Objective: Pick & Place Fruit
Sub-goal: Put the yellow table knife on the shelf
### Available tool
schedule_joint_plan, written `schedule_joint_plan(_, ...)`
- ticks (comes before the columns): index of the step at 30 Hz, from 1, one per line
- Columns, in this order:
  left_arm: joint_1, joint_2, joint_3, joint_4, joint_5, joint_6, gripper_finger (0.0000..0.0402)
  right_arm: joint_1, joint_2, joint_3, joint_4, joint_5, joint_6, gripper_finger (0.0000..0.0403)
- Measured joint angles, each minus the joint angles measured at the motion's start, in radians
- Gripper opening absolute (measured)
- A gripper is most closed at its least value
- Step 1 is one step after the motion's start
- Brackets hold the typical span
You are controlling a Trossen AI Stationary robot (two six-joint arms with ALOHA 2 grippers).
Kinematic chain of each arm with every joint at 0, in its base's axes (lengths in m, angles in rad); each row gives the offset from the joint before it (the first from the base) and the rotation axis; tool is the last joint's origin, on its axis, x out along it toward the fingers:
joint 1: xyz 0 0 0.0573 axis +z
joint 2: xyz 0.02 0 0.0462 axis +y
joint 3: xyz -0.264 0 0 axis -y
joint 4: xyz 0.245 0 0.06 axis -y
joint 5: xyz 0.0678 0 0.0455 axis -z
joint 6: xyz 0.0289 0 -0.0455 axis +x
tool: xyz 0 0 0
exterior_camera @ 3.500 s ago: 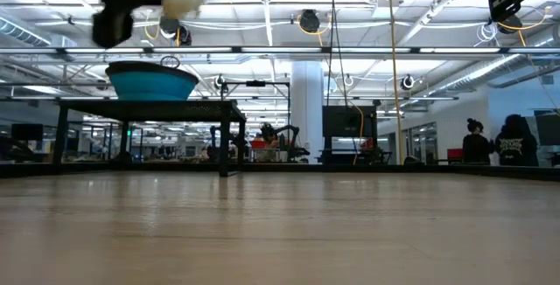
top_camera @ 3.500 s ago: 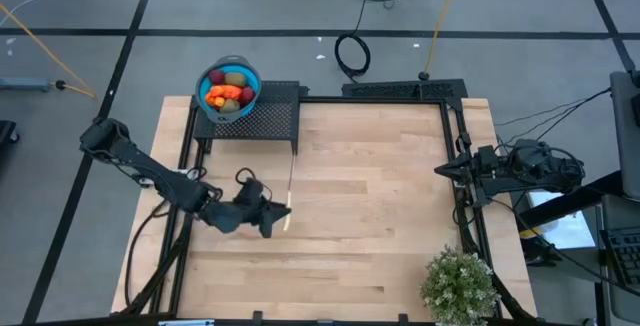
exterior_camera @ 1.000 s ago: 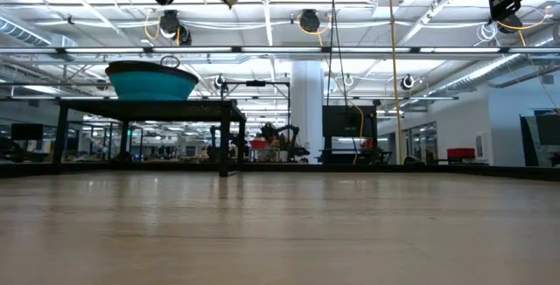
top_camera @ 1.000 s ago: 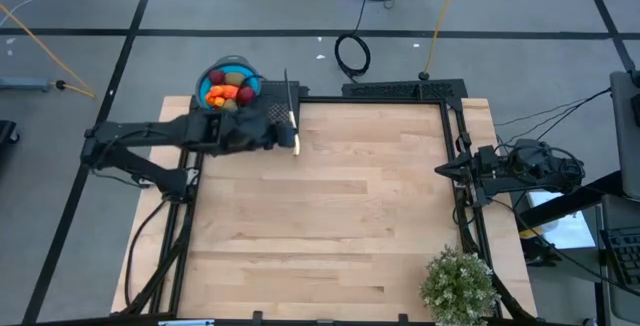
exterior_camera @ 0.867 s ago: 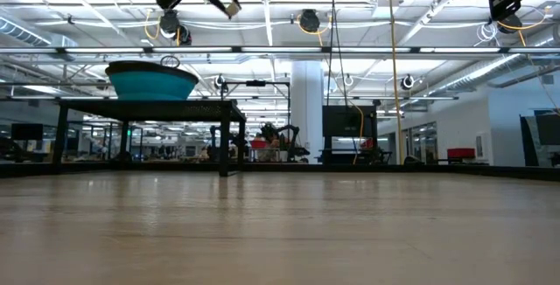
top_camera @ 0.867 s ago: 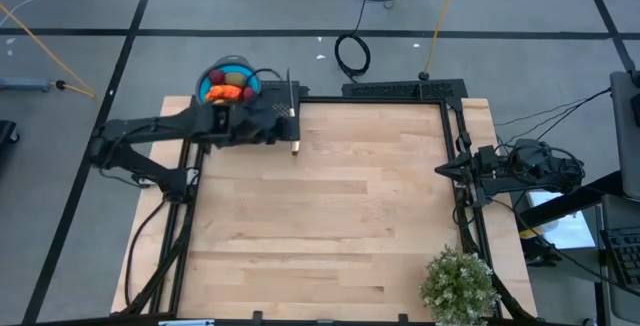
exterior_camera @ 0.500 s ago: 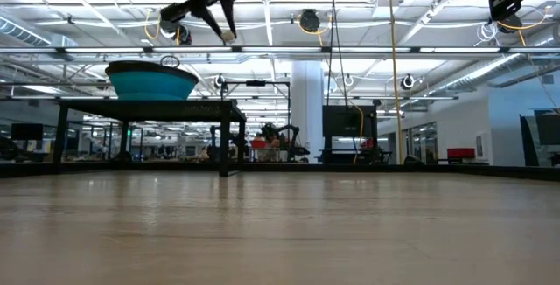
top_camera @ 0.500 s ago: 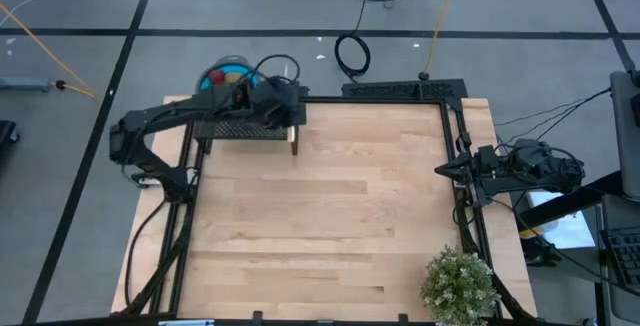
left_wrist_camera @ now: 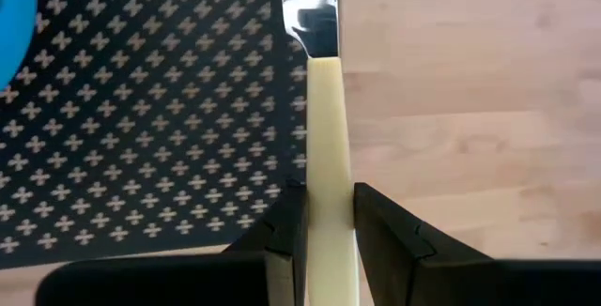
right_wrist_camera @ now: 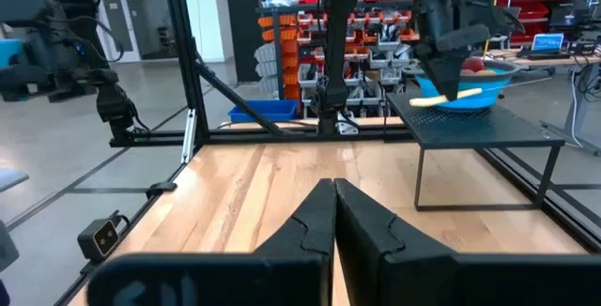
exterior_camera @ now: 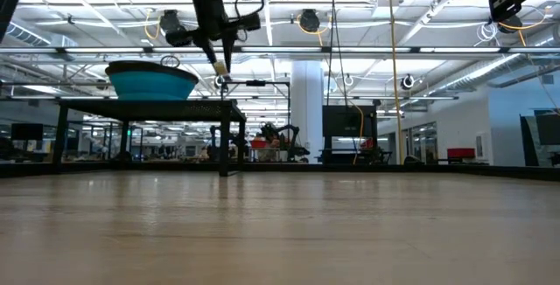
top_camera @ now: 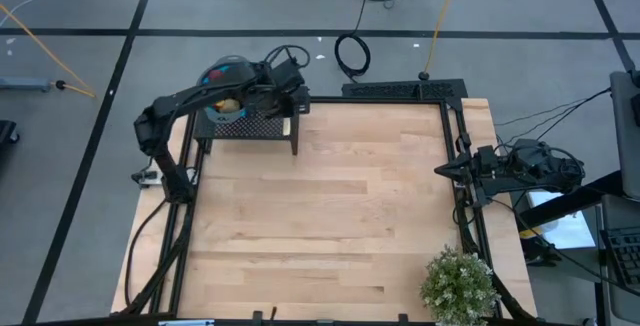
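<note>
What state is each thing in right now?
Left tool: shut on the knife, above the stand's edge.
Knife: held by its pale handle, off the table.
Bowl: upright on the stand, fruit inside.
Fruit: in the bowl, mostly hidden by the arm.
Right tool: shut, empty, at the table's right edge.

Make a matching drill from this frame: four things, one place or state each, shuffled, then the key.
Things:
1. knife
2. blue bowl
3. right gripper
4. potted plant

Places or states:
A. shut and holding nothing, at the table's right edge
B. on the black perforated stand, with fruit in it
C. at the table's near right corner
D. clamped by its pale handle in the left gripper, above the stand's edge

Pairs: 1-D, 2-B, 3-A, 4-C
</note>
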Motion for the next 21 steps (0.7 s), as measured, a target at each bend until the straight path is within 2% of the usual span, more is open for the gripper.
schedule_joint_plan(21, 0.039, 0.098, 0.001, -0.033, 0.013, 0.047, 0.0072, 0.000, 0.000, 0.000, -0.026, 0.000, 0.000, 0.0000)
